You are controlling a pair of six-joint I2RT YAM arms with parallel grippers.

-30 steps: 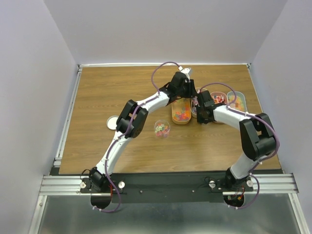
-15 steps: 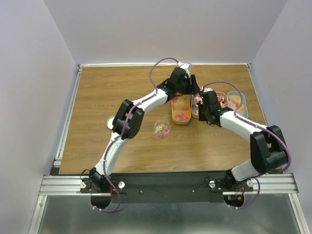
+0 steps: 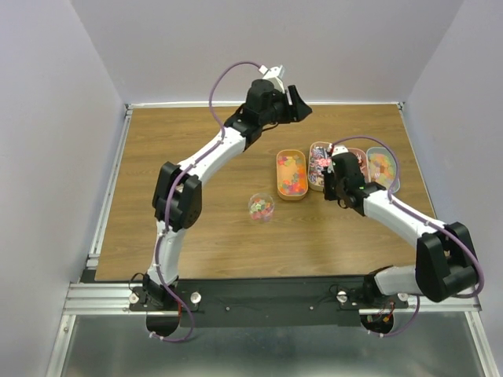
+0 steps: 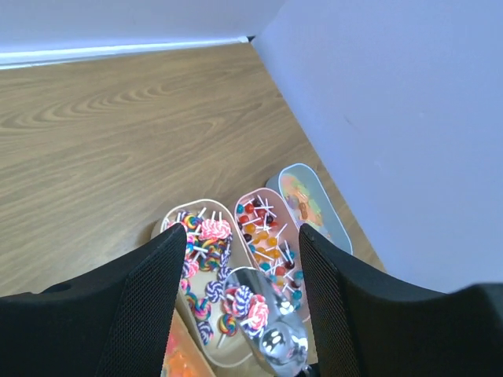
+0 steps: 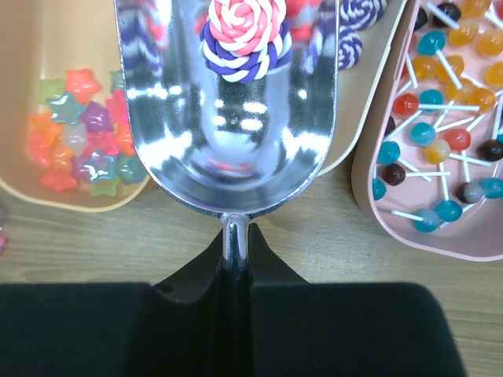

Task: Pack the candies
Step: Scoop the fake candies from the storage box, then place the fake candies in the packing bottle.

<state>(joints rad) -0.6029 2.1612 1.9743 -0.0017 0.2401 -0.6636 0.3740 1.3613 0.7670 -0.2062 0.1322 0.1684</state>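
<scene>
My biggest worry is the white left arm [image 3: 206, 153], stretched high over the far side of the brown wooden table [image 3: 157, 157]. If I bring it down carelessly, it could sweep the row of oblong pastel trays [image 3: 291, 199] or knock the right arm [image 3: 393, 210]. The left gripper [image 3: 299, 107] is spread wide with nothing between its black fingers [image 4: 145, 306].

The right gripper [image 5: 236, 253] is pinched tight on the thin handle of the shiny metal scoop [image 5: 228, 133], which hangs over the tray edges. A tilt or jerk in transit would roll its load onto the wood. The small clear plastic cup [image 3: 261, 208] stands alone nearer the bases, and its mouth looks wider than the scoop. I judge that pouring could spill sweets or tip it.

The candies [image 5: 78, 129] lie heaped in the trays. The tan tray [image 5: 20, 177] holds glossy little stars in orange, pink, purple and green. The pink tray [image 5: 369, 196] holds ball lollipops on white sticks, with swirls in the tray between them. Pink and purple swirl lollipops sit in the scoop, and a few sweets are in the cup.
</scene>
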